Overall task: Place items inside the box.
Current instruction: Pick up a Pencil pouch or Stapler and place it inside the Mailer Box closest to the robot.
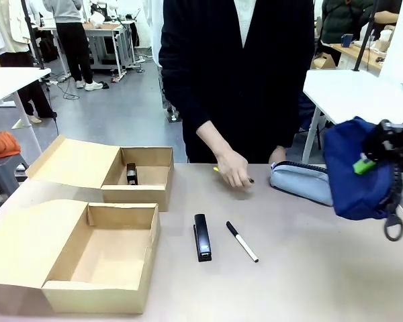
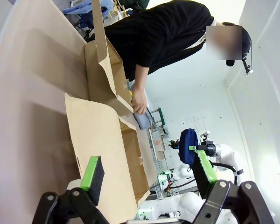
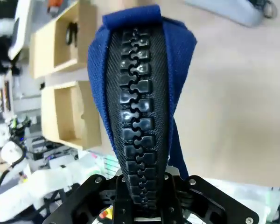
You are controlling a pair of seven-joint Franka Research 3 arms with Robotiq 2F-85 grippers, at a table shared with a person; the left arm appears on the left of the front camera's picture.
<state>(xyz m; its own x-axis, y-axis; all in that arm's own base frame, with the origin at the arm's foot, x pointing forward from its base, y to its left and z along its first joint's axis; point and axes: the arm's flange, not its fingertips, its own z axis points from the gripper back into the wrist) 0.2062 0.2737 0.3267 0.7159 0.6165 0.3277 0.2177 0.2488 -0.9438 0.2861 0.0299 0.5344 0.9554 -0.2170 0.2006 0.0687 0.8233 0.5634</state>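
Closest to the robot's side is the near box [image 1: 97, 292], lid flap open and nothing in it as far as I can see. Far box [image 1: 138, 194] sits just behind it, also open, with a dark item [image 1: 131, 173] inside, too small to identify.

Step in hand, as I judge it, is carrying the navy pouch [image 1: 352, 168] to a box. It hangs in the air over the right end of the table [image 1: 309, 268], well apart from both boxes. The right end effector [image 1: 369, 161] is clamped on the pouch along its zipper edge. The wrist view shows the jaws closed tight around the black zipper band, with the pouch body rising straight up from the fingers. The next move probably calls for a long sweep across the table towards the boxes, clearing the person's hand [image 1: 233, 168], then lowering and releasing.

Left end effector [image 2: 147, 170] is spread wide, holds nothing and touches nothing. It hangs off to the side of the boxes.

- **stapler** [image 1: 202, 237]: flat on the table mid-centre.
- **marker** [image 1: 242, 241]: just beside the stapler, not touching it.
- **yellow utility knife** [image 1: 216, 169]: mostly hidden under the person's hand at the far edge, with only a yellow tip showing.
- **grey-blue pouch** [image 1: 299, 182]: on the table near the hand, partly behind the navy pouch.
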